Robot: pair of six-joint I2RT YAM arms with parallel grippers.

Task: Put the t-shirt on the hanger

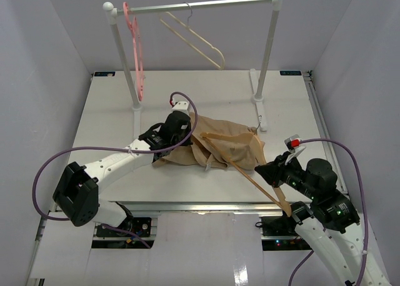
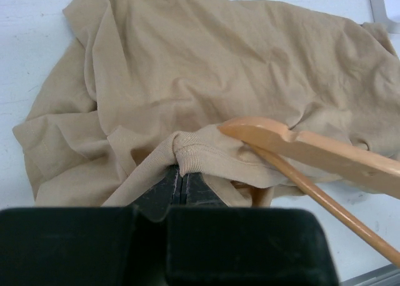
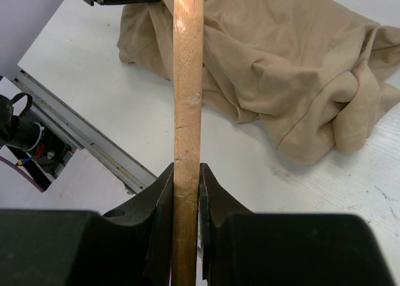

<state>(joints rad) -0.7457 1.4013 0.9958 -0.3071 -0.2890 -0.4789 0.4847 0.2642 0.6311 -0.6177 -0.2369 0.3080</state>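
The tan t-shirt [image 1: 228, 147] lies crumpled mid-table. My left gripper [image 1: 182, 135] is at its left edge, shut on a ribbed fold of cloth [image 2: 187, 152]; the left gripper's tips [image 2: 181, 175] are pressed together under it. The light brown wooden hanger [image 1: 250, 173] runs diagonally from the shirt to the near right. One hanger end [image 2: 262, 133] lies on the cloth just right of the left gripper. My right gripper [image 1: 267, 172] is shut on a hanger arm [image 3: 187, 80]; in the right wrist view the gripper [image 3: 186, 181] clamps the wood, with the t-shirt [image 3: 281, 67] beyond. The hook is visible at the shirt's right edge.
A clothes rack [image 1: 267, 49] stands at the back with a pink plastic hanger [image 1: 134, 49] and a pale cream hanger [image 1: 195, 39] on its rail. Its left post foot [image 1: 137, 120] is near the left arm. The table's near metal edge [image 3: 81, 133] is below the right gripper.
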